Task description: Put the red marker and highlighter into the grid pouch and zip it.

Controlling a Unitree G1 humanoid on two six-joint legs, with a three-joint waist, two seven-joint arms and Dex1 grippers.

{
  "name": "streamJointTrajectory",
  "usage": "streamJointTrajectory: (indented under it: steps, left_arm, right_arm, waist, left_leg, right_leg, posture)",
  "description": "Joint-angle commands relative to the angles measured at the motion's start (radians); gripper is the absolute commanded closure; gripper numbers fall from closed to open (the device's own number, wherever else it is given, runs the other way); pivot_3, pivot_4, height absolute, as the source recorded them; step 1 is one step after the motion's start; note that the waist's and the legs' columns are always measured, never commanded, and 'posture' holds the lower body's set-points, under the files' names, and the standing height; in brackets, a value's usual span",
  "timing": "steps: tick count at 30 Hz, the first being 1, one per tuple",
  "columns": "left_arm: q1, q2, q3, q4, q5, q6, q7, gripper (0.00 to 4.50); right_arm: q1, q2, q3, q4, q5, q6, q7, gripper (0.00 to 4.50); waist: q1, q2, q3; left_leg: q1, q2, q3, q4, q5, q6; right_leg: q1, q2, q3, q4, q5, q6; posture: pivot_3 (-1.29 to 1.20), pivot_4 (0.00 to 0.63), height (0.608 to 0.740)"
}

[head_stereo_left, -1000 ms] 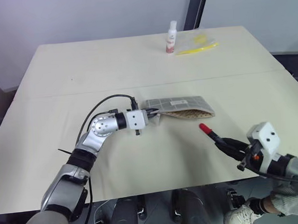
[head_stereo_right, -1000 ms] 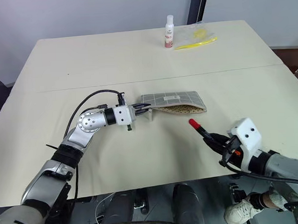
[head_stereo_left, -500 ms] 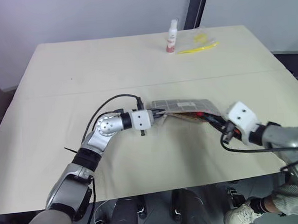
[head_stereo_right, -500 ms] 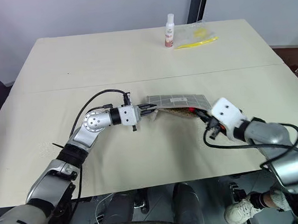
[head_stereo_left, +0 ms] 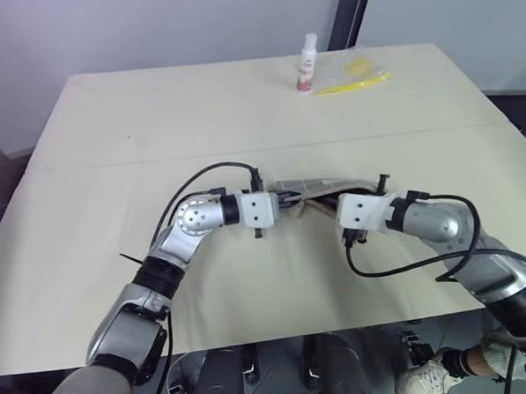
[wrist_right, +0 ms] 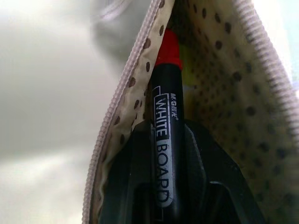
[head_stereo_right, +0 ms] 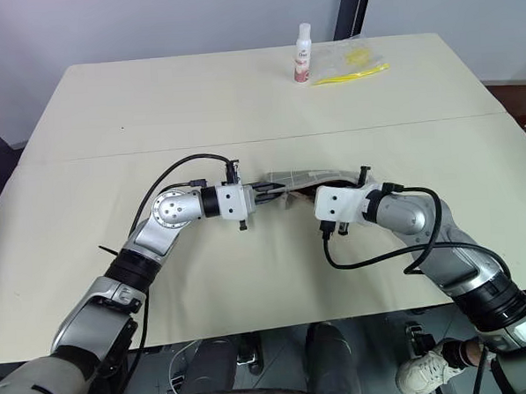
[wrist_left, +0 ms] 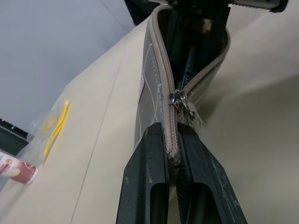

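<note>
Cream tabletop (head_stereo_left: 153,123) stretches wide around your work, with a small bottle (head_stereo_left: 306,62) and a clear plastic bag (head_stereo_left: 352,71) side by side at the far edge. Your left gripper (wrist_left: 172,161) is clamped tight on the zipper end of the grid pouch (head_stereo_left: 320,190), holding its mouth propped open, and the zipper pull (wrist_left: 179,100) sits just beyond the fingertips. Your right gripper (wrist_right: 163,140) is inside that mouth with the red marker (wrist_right: 164,140) between its fingers; the fingers are close around the barrel, though you cannot tell how firmly they grip. A sliver of yellow beside the marker's red cap is probably the highlighter (wrist_right: 186,70), already inside. The risk now, as I judge it, is letting go too shallow: if you release with much of the barrel near the opening, the marker could slide back out onto the table or lie across the zipper track and jam the closing. Pulling the right gripper out at an angle might drag the dotted lining (wrist_right: 224,79) or the marker with it. If your left gripper's hold slips, the mouth would collapse on your fingers.
</note>
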Motion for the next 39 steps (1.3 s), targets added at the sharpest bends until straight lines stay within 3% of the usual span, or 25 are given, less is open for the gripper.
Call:
streamJointTrajectory:
  steps: [1, 5, 12, 16, 18, 20, 24, 29, 39]
  left_arm:
    - [-0.006, 0.000, 0.018, -0.036, -0.028, -0.003, 0.003, 4.50]
    - [0.014, 0.004, 0.015, -0.041, -0.027, -0.001, 0.003, 4.50]
    - [0.006, -0.009, 0.006, -0.021, -0.010, -0.010, 0.021, 4.50]
    - [-0.005, -0.021, -0.010, 0.001, 0.014, -0.029, 0.023, 4.50]
    - [-0.015, -0.024, -0.021, 0.010, 0.031, -0.045, 0.022, 4.50]
    - [-0.032, -0.023, -0.031, 0.019, 0.050, -0.066, 0.019, 4.50]
    - [-0.053, -0.027, -0.039, 0.045, 0.062, -0.092, 0.028, 4.50]
    - [-0.055, -0.021, -0.053, 0.046, 0.083, -0.130, 0.029, 4.50]
    - [-0.076, 0.007, -0.073, 0.069, 0.164, -0.188, 0.075, 4.50]
  right_arm:
    - [0.032, 0.020, -0.123, -0.032, 0.060, -0.052, -0.017, 2.19]
    - [0.187, 0.081, -0.338, -0.212, 0.339, 0.028, 0.053, 0.06]
    - [0.438, 0.167, -0.591, -0.451, 0.773, 0.269, 0.070, 0.02]
    - [0.604, 0.184, -0.528, -0.485, 0.801, 0.366, 0.052, 0.02]
    - [0.580, 0.259, -0.389, -0.432, 0.703, 0.402, -0.066, 0.02]
    - [0.516, 0.346, -0.327, -0.405, 0.695, 0.449, -0.154, 0.02]
    - [0.402, 0.444, -0.259, -0.340, 0.655, 0.496, -0.242, 0.02]
    - [0.286, 0.577, -0.304, -0.244, 0.694, 0.522, -0.331, 0.02]
    - [0.243, 0.561, -0.316, -0.248, 0.790, 0.583, -0.240, 0.02]
  waist:
    - [0.001, 0.000, 0.000]
    - [0.006, 0.000, 0.000]
    - [0.004, -0.001, 0.000]
    - [0.003, -0.001, 0.000]
    - [-0.002, -0.002, -0.001]
    - [-0.006, -0.001, -0.001]
    - [-0.006, -0.001, -0.001]
    - [0.002, -0.001, -0.001]
    - [0.000, -0.001, -0.001]
  left_leg:
    - [0.000, 0.000, 0.000, 0.000, 0.000, 0.000]
    - [0.000, 0.000, -0.001, 0.000, 0.000, 0.000]
    - [0.002, 0.000, -0.003, 0.000, -0.004, 0.006]
    - [0.008, 0.000, -0.003, -0.001, -0.006, 0.003]
    - [0.008, 0.000, -0.003, -0.001, -0.006, 0.003]
    - [0.008, 0.001, -0.003, -0.001, -0.006, 0.003]
    - [0.008, 0.001, -0.003, -0.001, -0.005, 0.003]
    - [0.006, 0.000, -0.002, -0.002, -0.005, 0.005]
    - [0.003, 0.000, -0.002, -0.001, -0.004, 0.006]
  right_leg:
    - [0.000, 0.000, 0.000, 0.000, 0.000, 0.000]
    - [0.000, 0.000, 0.000, 0.000, 0.000, 0.000]
    - [0.003, 0.000, -0.001, 0.000, 0.001, 0.000]
    - [0.007, 0.000, -0.001, -0.003, -0.001, -0.003]
    - [0.006, 0.000, -0.001, -0.003, -0.001, -0.004]
    - [0.004, 0.000, 0.000, -0.002, -0.001, -0.004]
    - [0.002, 0.000, 0.000, -0.002, 0.000, -0.005]
    - [0.001, 0.000, 0.000, -0.002, 0.000, -0.005]
    - [0.002, 0.000, 0.000, 0.000, 0.002, -0.002]
  posture:
    - [0.00, 0.150, 0.740]
    - [0.00, 0.150, 0.740]
    - [0.00, 0.150, 0.740]
    - [0.00, 0.150, 0.740]
    - [0.00, 0.150, 0.740]
    - [0.00, 0.150, 0.740]
    - [0.00, 0.150, 0.740]
    - [0.00, 0.150, 0.740]
    - [0.00, 0.150, 0.740]
